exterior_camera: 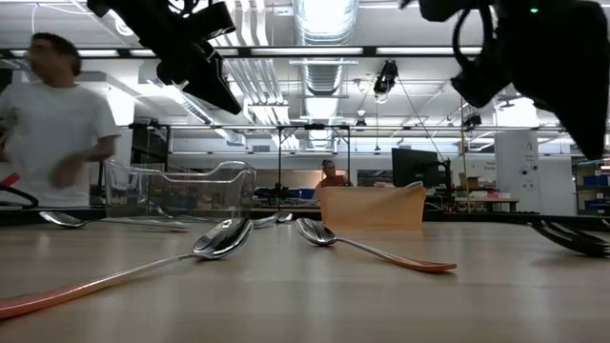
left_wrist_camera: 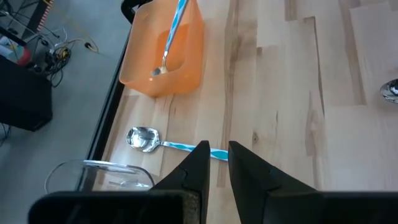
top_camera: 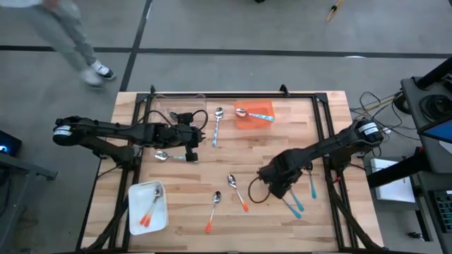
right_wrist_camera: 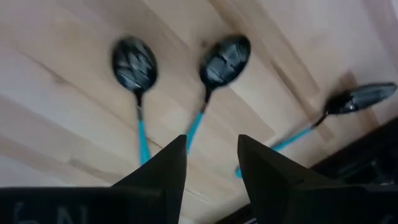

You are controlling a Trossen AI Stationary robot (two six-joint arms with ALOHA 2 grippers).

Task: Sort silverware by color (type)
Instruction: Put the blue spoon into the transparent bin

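Count of spoons on the wooden table [top_camera: 296, 141], taken from the high view: four orange-handled, three light-blue-handled, three teal-handled with dark bowls.

Orange: two lie in the white tray [top_camera: 134, 212] at the near left corner; one loose orange spoon [top_camera: 212, 209] and a second [top_camera: 237, 192] lie near the table's middle front.

Light blue: one rests in the orange bin [top_camera: 263, 107] toward the far edge; one light-blue spoon [top_camera: 217, 125] lies just left of that bin; a third [top_camera: 171, 156] lies beside the left gripper [top_camera: 189, 137].

Teal: three dark-bowled spoons [right_wrist_camera: 134, 65] lie together at the right front, under the right gripper [right_wrist_camera: 211, 163].

One clear container [top_camera: 176, 106] stands at the far left.

Left gripper: fingers nearly together, nothing between them, above the light-blue spoon's handle. Right gripper: fingers apart, empty, poised over the middle teal spoon [right_wrist_camera: 224, 59].
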